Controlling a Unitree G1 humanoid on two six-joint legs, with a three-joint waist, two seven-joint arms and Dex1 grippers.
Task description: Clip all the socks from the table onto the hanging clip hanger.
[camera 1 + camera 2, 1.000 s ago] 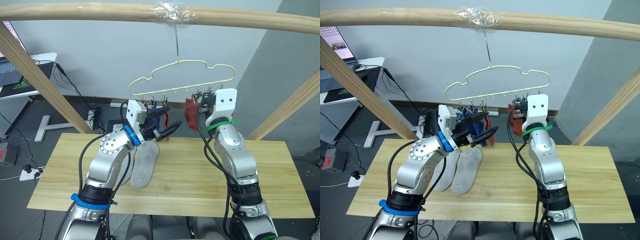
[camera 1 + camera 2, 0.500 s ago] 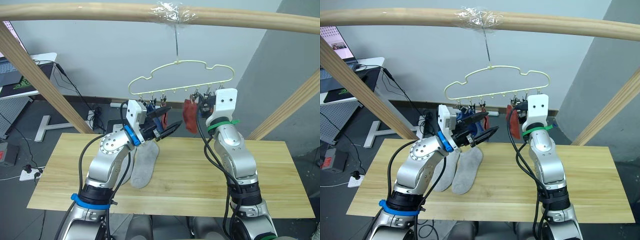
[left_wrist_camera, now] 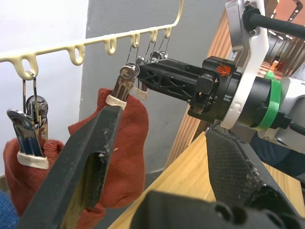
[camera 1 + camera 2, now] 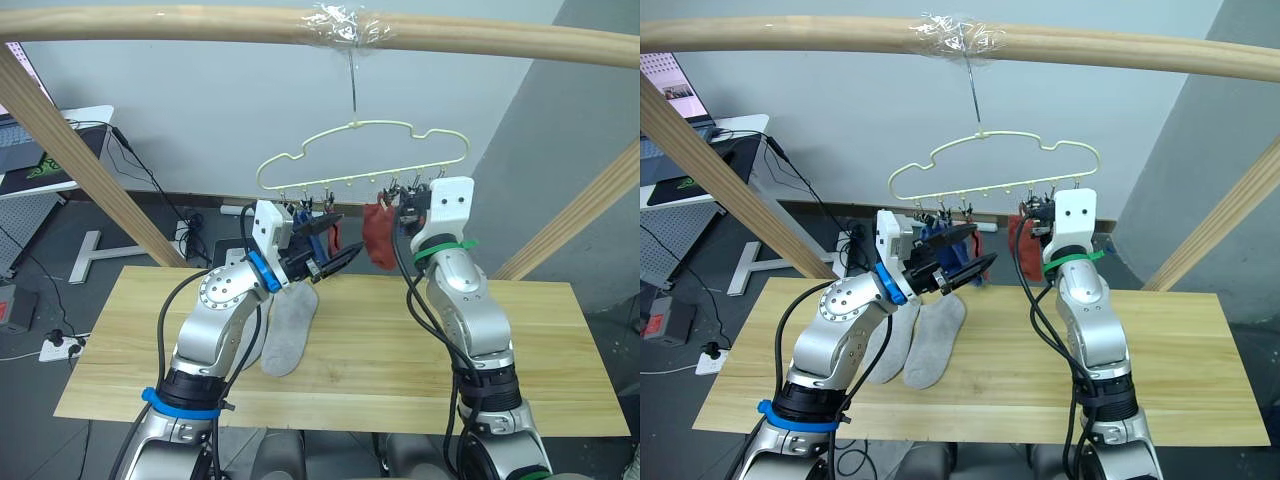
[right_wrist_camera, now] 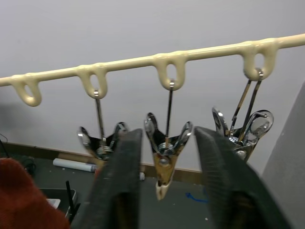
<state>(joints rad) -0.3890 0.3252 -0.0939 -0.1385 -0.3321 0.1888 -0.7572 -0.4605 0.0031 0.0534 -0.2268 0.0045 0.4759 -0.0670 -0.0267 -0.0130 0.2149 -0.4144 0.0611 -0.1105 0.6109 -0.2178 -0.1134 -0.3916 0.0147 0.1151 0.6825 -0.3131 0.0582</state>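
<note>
The pale-yellow clip hanger (image 4: 362,148) hangs by its hook from a wooden beam. A rust red sock (image 4: 378,232) hangs from a clip right beside my right gripper (image 4: 404,206). That gripper is open, its fingers (image 5: 119,186) flanking a bare metal clip (image 5: 167,153) without touching it. A second red sock (image 3: 28,176) and a blue sock (image 4: 940,246) hang further left. My left gripper (image 4: 335,240) is open just below these clips, with one finger (image 3: 90,157) in front of the red sock (image 3: 131,138). Two light grey socks (image 4: 290,330) lie on the table (image 4: 540,340).
A slanted wooden post (image 4: 80,150) stands at the left and another (image 4: 580,210) at the right, both carrying the beam (image 4: 150,22). A white desk with a laptop (image 4: 40,150) sits beyond the left post. Bare planks stretch to the right of my right arm.
The red sock beside my right gripper has shifted slightly to the left along with the hanger. Both arms have hardly moved.
</note>
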